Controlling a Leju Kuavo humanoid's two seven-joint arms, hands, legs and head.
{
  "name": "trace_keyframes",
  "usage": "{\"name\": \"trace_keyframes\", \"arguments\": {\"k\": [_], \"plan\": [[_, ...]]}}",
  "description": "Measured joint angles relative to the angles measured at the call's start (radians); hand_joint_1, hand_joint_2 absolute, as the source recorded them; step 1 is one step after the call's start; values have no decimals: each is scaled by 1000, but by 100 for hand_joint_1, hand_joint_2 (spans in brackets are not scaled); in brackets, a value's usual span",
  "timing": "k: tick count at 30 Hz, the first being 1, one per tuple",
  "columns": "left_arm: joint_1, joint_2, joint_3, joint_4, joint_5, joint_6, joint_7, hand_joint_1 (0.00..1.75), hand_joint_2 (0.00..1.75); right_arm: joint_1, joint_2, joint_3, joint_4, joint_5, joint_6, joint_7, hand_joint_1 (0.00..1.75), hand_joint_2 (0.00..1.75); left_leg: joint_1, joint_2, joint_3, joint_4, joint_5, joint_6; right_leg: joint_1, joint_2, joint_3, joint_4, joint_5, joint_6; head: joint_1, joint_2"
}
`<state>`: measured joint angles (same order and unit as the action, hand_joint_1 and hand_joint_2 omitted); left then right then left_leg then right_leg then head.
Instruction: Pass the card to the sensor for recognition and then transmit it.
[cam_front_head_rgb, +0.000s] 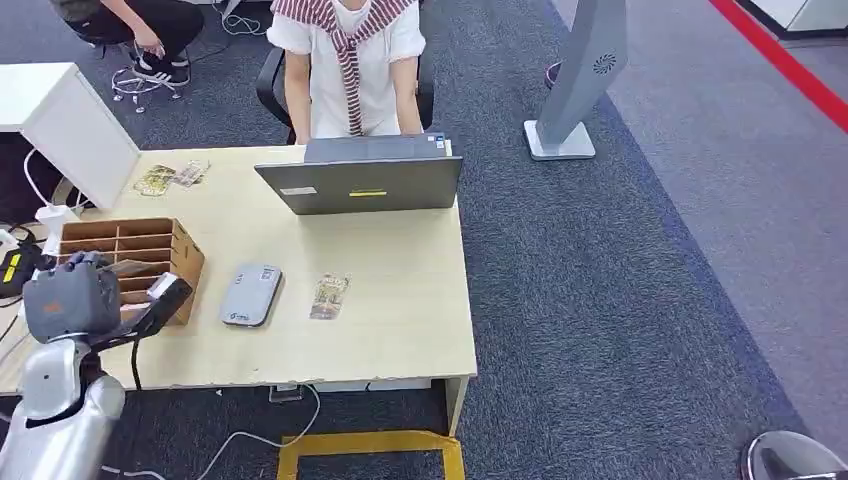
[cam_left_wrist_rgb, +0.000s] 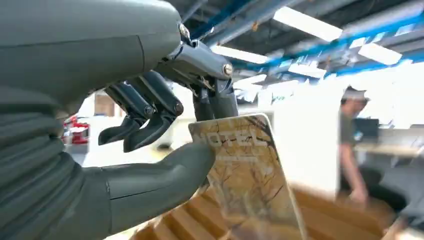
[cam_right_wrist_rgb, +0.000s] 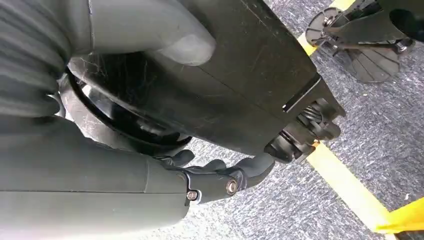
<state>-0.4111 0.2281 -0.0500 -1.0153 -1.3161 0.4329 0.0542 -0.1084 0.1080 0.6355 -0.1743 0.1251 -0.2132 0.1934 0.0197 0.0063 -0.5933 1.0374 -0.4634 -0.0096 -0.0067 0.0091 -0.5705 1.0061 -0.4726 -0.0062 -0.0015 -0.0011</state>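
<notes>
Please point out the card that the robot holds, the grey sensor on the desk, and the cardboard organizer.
card (cam_left_wrist_rgb: 247, 172): left wrist view, printed face.
sensor (cam_front_head_rgb: 250, 294): head view, top surface.
cardboard organizer (cam_front_head_rgb: 188, 258): head view, right side wall.

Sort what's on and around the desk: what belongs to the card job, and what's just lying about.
Job:
left hand, pinching the card
grey sensor on the desk
wooden box beside the hand

Lying about:
laptop
packet beside the sensor
packets at the far corner
person behind the laptop
</notes>
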Motion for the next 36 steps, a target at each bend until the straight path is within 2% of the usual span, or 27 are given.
{"name": "trace_keyframes", "arguments": {"k": [3, 8, 17, 25, 26, 28, 31, 33, 36], "plan": [[6, -1, -39, -146, 8, -45, 22, 175, 175, 1, 0, -10, 0, -7, -2, -3, 0, 175, 0, 0, 0, 0, 0, 0, 0, 0, 0, 0, 0, 0, 0, 0], [7, -2, -81, -269, 13, -62, 28, 175, 175, 2, 0, -14, 0, -14, -2, -4, 0, 175, 0, 0, 0, 0, 0, 0, 0, 0, 0, 0, 0, 0, 0, 0], [10, -5, -114, -332, 21, -62, 23, 175, 175, 2, 0, -15, 0, -13, -5, -4, 0, 175, 0, 0, 0, 0, 0, 0, 0, 0, 0, 0, 0, 0, 0, 0], [10, -12, -137, -348, 24, -64, 22, 175, 175, 3, 0, -15, 0, -13, -5, -4, 0, 175, 0, 0, 0, 0, 0, 0, 0, 0, 0, 0, 0, 0, 0, 0], [8, -12, -138, -348, 3, -64, 43, 175, 175, 3, 0, -15, 0, -6, -3, -4, 0, 175, 0, 0, 0, 0, 0, 0, 0, 0, 0, 0, 0, 0, 0, 0], [-35, -12, -139, -297, -47, -24, 79, 175, 175, 2, 0, -14, 0, 15, 4, -5, 0, 175, 0, 0, -1, 0, 0, 0, 0, 0, -3, 0, 0, 0, 0, 0], [-183, -11, -139, -64, -71, 92, 58, 175, 175, -2, 0, -13, 0, 29, 15, -1, 0, 175, 0, -3, -2, 0, 3, 0, 0, -3, -1, 1, 1, 0, 0, 0], [-248, -14, -139, 45, -87, 107, 58, 175, 175, -2, 0, -11, -1, 35, 18, 1, 0, 175, 0, -1, -1, 0, 4, -1, 0, 0, -1, 1, 3, -1, 0, 0], [-311, -26, -139, 157, -108, 103, 66, 175, 175, -2, 0, -10, -1, 43, 21, 2, 0, 175, 0, 0, -1, 0, 4, -1, 0, 1, -2, 1, 3, 0, 0, 0]]}}
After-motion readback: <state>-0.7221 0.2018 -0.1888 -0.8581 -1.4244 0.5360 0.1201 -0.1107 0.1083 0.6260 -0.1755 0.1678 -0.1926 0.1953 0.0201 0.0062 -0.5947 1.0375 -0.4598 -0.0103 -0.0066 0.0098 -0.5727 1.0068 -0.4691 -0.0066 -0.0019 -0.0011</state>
